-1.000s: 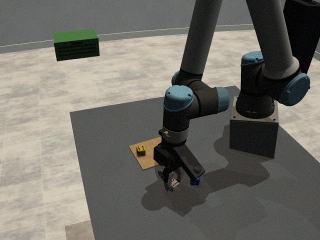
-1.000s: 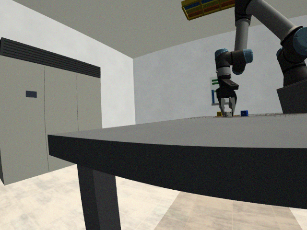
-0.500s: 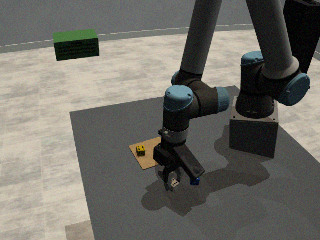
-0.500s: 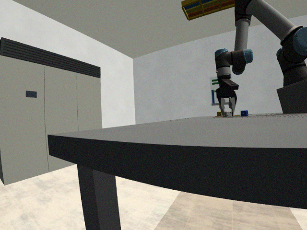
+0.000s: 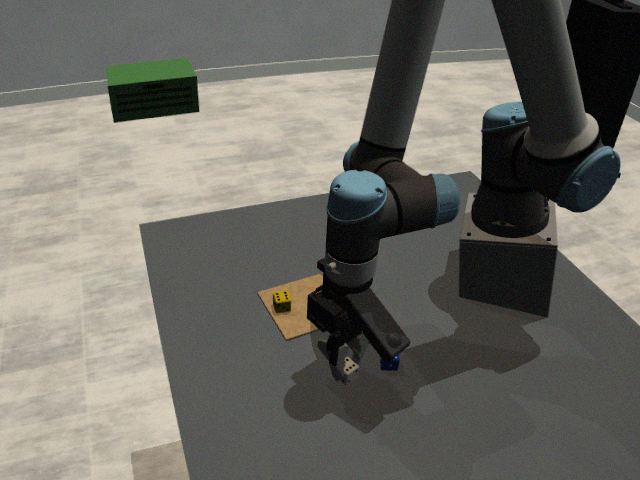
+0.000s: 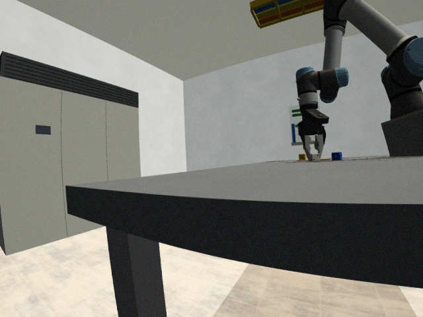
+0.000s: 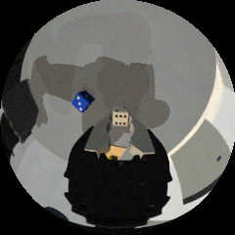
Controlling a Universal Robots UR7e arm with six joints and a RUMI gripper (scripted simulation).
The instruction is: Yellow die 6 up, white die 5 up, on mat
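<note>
Top: yellow die (image 5: 282,301) (image 6: 301,156) (image 7: 114,158) on mat (image 5: 300,325) (image 7: 117,150), six up. White die (image 5: 350,366) (image 6: 314,157) (image 7: 120,117) off mat, at claw (image 5: 345,363) (image 6: 314,158) (image 7: 120,114); blue die (image 5: 390,363) (image 6: 336,156) (image 7: 82,101) partly hidden behind claw's housing.
Exterior: claw clamped on white die, blue die apart.
Wrist: white die's six-pip face toward camera.

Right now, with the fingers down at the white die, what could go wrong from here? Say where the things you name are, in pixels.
The white die (image 5: 350,367) (image 6: 314,157) (image 7: 120,117) sits right at the gripper's (image 5: 345,361) (image 6: 314,156) (image 7: 120,120) fingertips, so an off-center squeeze might twist or drop it.

The blue die (image 5: 390,363) (image 6: 336,156) (image 7: 82,101) is close by; a sideways swing could tip it and change its top number.

The yellow die (image 5: 282,301) (image 6: 301,156) (image 7: 114,158) already shows 6 on the mat (image 5: 299,322) (image 6: 327,159) (image 7: 117,151); a careless placement could bump it.
</note>
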